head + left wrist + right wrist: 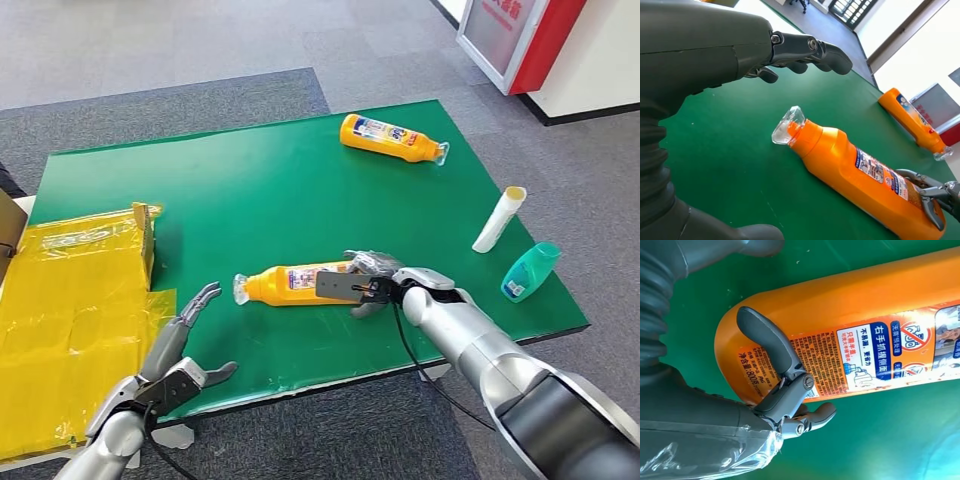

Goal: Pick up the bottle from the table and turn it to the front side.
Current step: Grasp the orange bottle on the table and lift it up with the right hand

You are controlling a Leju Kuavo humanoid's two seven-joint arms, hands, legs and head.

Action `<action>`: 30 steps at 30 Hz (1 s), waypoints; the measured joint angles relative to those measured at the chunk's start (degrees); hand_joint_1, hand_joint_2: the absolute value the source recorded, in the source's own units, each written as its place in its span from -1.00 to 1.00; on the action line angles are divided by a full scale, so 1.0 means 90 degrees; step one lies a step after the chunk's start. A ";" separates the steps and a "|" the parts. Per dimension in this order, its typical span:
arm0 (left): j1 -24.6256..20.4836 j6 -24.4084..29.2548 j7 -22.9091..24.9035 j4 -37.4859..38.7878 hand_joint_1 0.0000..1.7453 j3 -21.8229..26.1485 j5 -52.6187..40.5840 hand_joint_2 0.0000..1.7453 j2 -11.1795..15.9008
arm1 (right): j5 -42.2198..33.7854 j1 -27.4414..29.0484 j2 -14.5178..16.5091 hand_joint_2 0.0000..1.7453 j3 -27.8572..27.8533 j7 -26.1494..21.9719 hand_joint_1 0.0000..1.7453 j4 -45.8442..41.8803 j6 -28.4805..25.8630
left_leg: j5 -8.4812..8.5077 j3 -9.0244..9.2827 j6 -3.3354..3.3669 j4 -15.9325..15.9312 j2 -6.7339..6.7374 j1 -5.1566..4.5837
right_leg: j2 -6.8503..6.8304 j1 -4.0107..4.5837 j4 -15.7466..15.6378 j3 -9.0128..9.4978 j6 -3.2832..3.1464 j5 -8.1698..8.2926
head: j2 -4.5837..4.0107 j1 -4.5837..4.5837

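Head view: right robot hand [370, 285] grips orange bottle [294, 284], base hidden; left robot hand [177, 365] open.

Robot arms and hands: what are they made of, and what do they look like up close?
Both arms are smooth silver tubes; the right arm darkens to a black segment and carries a thin black cable. The left hand and right hand have slim grey metal-jointed fingers. Up close, a grey ribbed wrist cover, visible screws and clear tape.
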 joint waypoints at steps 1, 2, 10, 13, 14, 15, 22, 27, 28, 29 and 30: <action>-0.0002 0.0000 0.0000 0.0002 -1.00 -0.0001 0.0000 1.00 -0.0001 | -0.0012 -0.0001 0.0006 1.00 0.0000 0.0001 -1.00 0.0006 -0.0002 | 0.0000 0.0000 0.0000 0.0000 0.0000 0.0000 | 0.0000 0.0000 0.0000 0.0000 0.0000 0.0000 | 0.0000 0.0001; -0.0003 0.0000 0.0000 0.0005 -1.00 -0.0001 0.0000 1.00 -0.0001 | -0.0018 -0.0001 0.0012 1.00 0.0001 0.0001 -1.00 0.0009 -0.0004 | 0.0000 0.0000 0.0000 0.0000 0.0000 0.0000 | 0.0000 0.0000 0.0000 0.0000 0.0000 0.0000 | 0.0000 0.0001; -0.0009 0.0000 -0.0002 0.0028 -1.00 -0.0004 0.0002 1.00 -0.0013 | -0.0078 -0.0005 0.0035 1.00 0.0001 -0.0002 1.00 0.0035 -0.0086 | 0.0002 0.0000 -0.0001 0.0000 0.0000 0.0000 | 0.0000 0.0000 0.0000 0.0000 -0.0002 0.0003 | 0.0000 -0.0001; -0.0010 0.0001 -0.0008 0.0030 -1.00 -0.0007 0.0004 1.00 -0.0020 | -0.0080 -0.0006 0.0035 1.00 0.0001 -0.0003 1.00 0.0041 -0.0118 | 0.0004 0.0000 0.0000 0.0000 0.0000 0.0000 | 0.0000 0.0000 0.0000 0.0000 -0.0001 0.0004 | 0.0000 -0.0001; -0.0010 0.0001 -0.0012 0.0030 -1.00 -0.0008 0.0004 1.00 -0.0021 | -0.0080 -0.0007 0.0035 1.00 0.0001 -0.0004 1.00 0.0043 -0.0129 | 0.0004 0.0000 0.0000 0.0000 0.0000 0.0000 | 0.0000 0.0000 0.0000 0.0000 -0.0001 0.0004 | 0.0000 -0.0001; -0.0011 0.0002 -0.0014 0.0030 -1.00 -0.0008 0.0005 1.00 -0.0021 | -0.0079 -0.0007 0.0035 1.00 0.0001 -0.0007 1.00 0.0043 -0.0140 | 0.0004 0.0000 0.0001 0.0000 0.0000 0.0000 | 0.0000 0.0000 0.0000 -0.0001 -0.0001 0.0004 | 0.0000 0.0000; -0.0013 0.0002 -0.0017 0.0033 -1.00 -0.0012 0.0019 1.00 -0.0024 | -0.0074 -0.0007 0.0035 1.00 0.0004 -0.0012 1.00 0.0046 -0.0211 | 0.0004 -0.0002 0.0000 0.0000 0.0000 0.0000 | 0.0000 0.0000 0.0000 -0.0002 0.0000 0.0004 | 0.0000 0.0001; -0.0013 0.0002 -0.0019 0.0033 -1.00 -0.0011 0.0022 1.00 -0.0024 | -0.0042 -0.0006 0.0035 1.00 0.0010 -0.0029 1.00 0.0046 -0.0302 | 0.0004 -0.0002 0.0000 0.0000 0.0000 0.0000 | 0.0000 0.0000 0.0000 -0.0002 0.0000 0.0004 | 0.0000 0.0001; -0.0013 0.0004 -0.0019 0.0033 -1.00 -0.0010 0.0022 1.00 -0.0024 | -0.0025 -0.0005 0.0035 1.00 0.0011 -0.0041 1.00 0.0044 -0.0340 | 0.0004 -0.0002 0.0000 0.0000 0.0000 0.0000 | 0.0000 0.0000 0.0000 -0.0002 0.0000 0.0004 | 0.0000 0.0001; -0.0012 0.0005 -0.0019 0.0033 -1.00 -0.0008 0.0021 1.00 -0.0024 | -0.0004 -0.0004 0.0035 1.00 0.0014 -0.0056 1.00 0.0040 -0.0388 | 0.0004 -0.0003 0.0000 0.0000 0.0000 0.0000 | 0.0000 0.0000 0.0000 -0.0002 0.0000 0.0004 | 0.0000 0.0001; -0.0011 0.0009 -0.0019 0.0032 -1.00 -0.0005 0.0019 1.00 -0.0024 | 0.0024 -0.0001 0.0035 1.00 0.0018 -0.0073 1.00 0.0036 -0.0438 | 0.0004 -0.0003 0.0000 0.0000 0.0000 0.0000 | 0.0000 0.0000 0.0000 -0.0002 0.0000 0.0005 | 0.0000 0.0000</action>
